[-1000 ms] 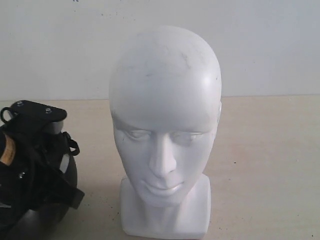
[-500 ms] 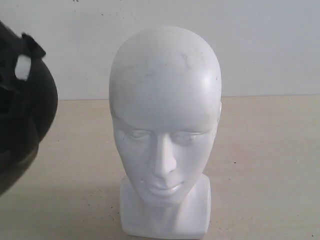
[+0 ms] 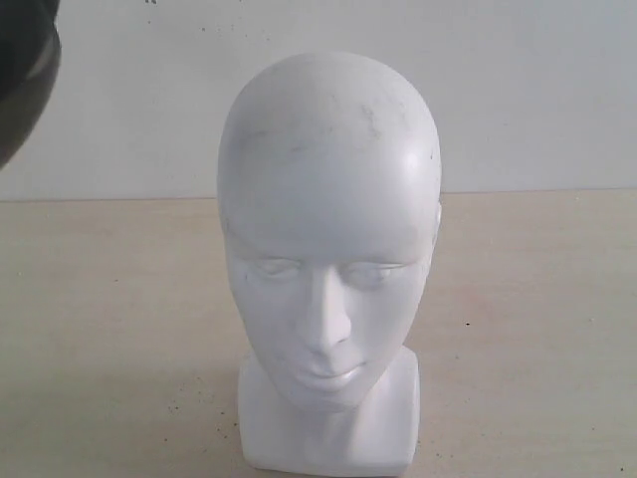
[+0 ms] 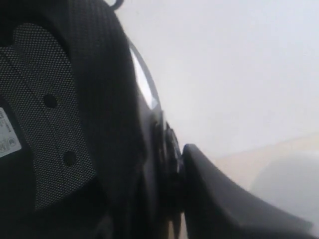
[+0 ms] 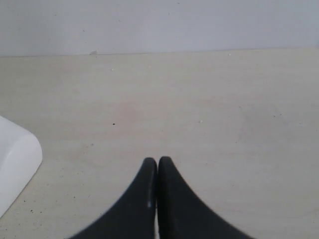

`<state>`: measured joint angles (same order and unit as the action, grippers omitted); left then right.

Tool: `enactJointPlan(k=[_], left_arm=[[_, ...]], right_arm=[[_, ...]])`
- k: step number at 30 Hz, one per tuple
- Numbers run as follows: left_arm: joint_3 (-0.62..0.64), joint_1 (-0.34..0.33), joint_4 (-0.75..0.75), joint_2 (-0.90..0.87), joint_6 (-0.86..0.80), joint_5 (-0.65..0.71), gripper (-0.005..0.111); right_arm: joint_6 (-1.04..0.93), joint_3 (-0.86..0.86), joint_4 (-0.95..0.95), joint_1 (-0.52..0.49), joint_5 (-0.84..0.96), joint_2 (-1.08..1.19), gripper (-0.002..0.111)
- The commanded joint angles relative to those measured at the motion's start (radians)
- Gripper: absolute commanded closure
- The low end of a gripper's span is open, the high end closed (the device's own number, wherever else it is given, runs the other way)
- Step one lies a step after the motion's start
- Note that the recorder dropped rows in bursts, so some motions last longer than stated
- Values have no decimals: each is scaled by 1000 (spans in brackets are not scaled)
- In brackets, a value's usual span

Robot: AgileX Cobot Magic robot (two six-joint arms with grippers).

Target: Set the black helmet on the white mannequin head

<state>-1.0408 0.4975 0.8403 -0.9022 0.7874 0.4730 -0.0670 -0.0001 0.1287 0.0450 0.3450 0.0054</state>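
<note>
Black helmet [image 3: 22,70], 10 o'clock of white mannequin head [image 3: 328,199] — likely stiff, slick shell; left jaws clamped on padded rim — right jaws together, empty.

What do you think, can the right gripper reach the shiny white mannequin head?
Probably yes: the right gripper, shut and empty, hovers over the beige table, and the smooth white mannequin head sits close by with nothing between.
</note>
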Motion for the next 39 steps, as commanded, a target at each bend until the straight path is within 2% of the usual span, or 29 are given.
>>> enactJointPlan(k=[1,5,12,14,21,25,39], left_arm=[[-7,1,296,64,163,-159,102],[38,1,472,130,332,-252,102],[133,1,813,220,612,-252,102],[144,1,829,233,661,-238,102],[144,1,836,238,659,-267,102],[144,1,904,238,648,-299,102],[144,1,904,238,655,-281,102]], right_arm=[[2,0,-5,2,-11,-5,108],[2,0,-5,2,-11,-5,108],[2,0,-5,2,-11,-5,108],[2,0,-5,2,-11,-5,108],[2,0,-5,2,-11,-5,108],[2,0,-5,2,-11,-5,108],[2,0,-5,2,-11,-5,108]])
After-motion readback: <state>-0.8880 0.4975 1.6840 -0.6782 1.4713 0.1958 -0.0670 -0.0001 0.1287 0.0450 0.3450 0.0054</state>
